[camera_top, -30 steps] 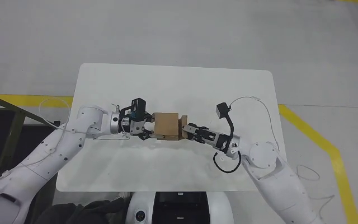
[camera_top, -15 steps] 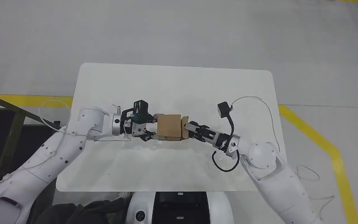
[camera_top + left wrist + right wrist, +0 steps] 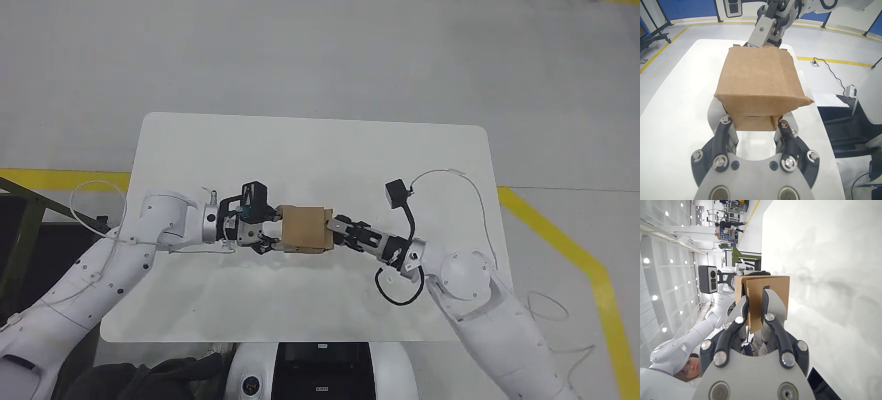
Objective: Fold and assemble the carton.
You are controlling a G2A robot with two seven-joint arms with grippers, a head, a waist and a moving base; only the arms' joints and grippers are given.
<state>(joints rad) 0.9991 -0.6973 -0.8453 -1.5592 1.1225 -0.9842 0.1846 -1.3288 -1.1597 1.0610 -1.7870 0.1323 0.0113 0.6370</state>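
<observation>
A small brown carton is held well above the middle of the white table, between my two grippers. My left gripper is at its left end. In the left wrist view its fingers straddle and press the carton's narrow end, where a flap juts out above them. My right gripper is at the opposite end, part open around a cardboard flap that stands out from the carton's end. The right gripper also appears behind the carton in the left wrist view.
A thin cable loops over the table's right part, near the right arm. The table's right edge runs close beside the carton in the left wrist view. Bare tabletop lies all around the carton.
The left gripper has shifted slightly to the right with the carton. The flap at the right gripper's end now lies closer in against the carton.
</observation>
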